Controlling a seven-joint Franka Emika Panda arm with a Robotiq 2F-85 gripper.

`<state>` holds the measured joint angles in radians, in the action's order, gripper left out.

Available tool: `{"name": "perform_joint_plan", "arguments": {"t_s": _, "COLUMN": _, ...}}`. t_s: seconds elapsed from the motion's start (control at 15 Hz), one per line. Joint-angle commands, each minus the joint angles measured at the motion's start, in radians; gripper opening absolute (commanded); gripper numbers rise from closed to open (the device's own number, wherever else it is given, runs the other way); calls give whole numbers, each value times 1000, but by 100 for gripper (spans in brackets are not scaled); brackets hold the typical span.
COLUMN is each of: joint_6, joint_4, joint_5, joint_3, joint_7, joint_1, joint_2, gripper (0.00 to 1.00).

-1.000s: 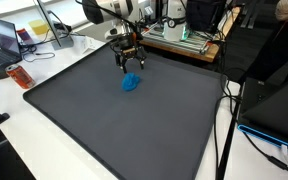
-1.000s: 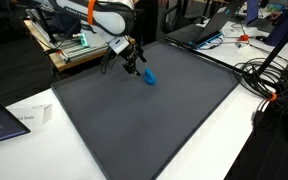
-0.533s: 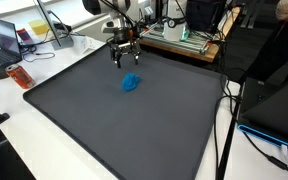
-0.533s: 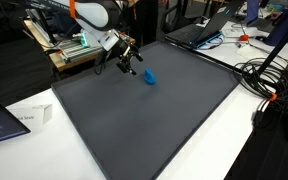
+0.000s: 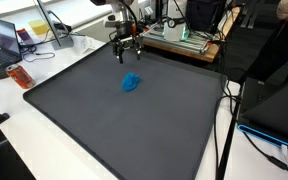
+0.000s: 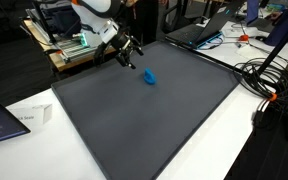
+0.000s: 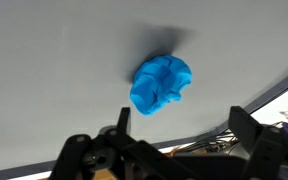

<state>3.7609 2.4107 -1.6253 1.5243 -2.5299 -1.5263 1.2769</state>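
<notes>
Since a second ago the gripper has drawn up and back from the blue lump, toward the far edge of the dark mat. From left to right in an exterior view come a laptop on the white table, the mat with the lump lying alone near its far side, then cables. The fingers stand spread, holding nothing. In the wrist view the lump's long axis slants from lower left to upper right, broader end upper right.
</notes>
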Motion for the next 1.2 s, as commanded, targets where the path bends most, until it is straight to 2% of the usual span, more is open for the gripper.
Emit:
{"name": "perform_joint_plan", "arguments": {"t_s": 0.0, "joint_6": 67, "joint_4": 41, "joint_5": 16, "joint_3": 47, "joint_7": 207, "joint_1": 57, "joint_2": -93, "gripper": 100}}
{"name": "perform_joint_plan", "arguments": {"t_s": 0.4, "joint_6": 236, "joint_4": 8, "joint_5": -46, "joint_3": 99, "joint_7": 423, "joint_1": 218, "joint_2": -142, "gripper": 100}}
{"name": "perform_joint_plan", "arguments": {"t_s": 0.47, "joint_6": 154, "joint_4": -5, "joint_5": -123, "joint_3": 77, "joint_7": 451, "joint_1": 246, "joint_2": -278, "gripper": 100}}
{"name": "perform_joint_plan", "arguments": {"t_s": 0.8, "joint_6": 169, "joint_4": -82, "joint_5": -229, "joint_3": 60, "joint_7": 572, "joint_1": 347, "joint_2": -407, "gripper": 100}}
{"name": "perform_joint_plan", "arguments": {"t_s": 1.13, "joint_6": 192, "joint_4": -173, "joint_5": -313, "joint_3": -4, "joint_7": 634, "joint_1": 429, "joint_2": -520, "gripper": 100}}
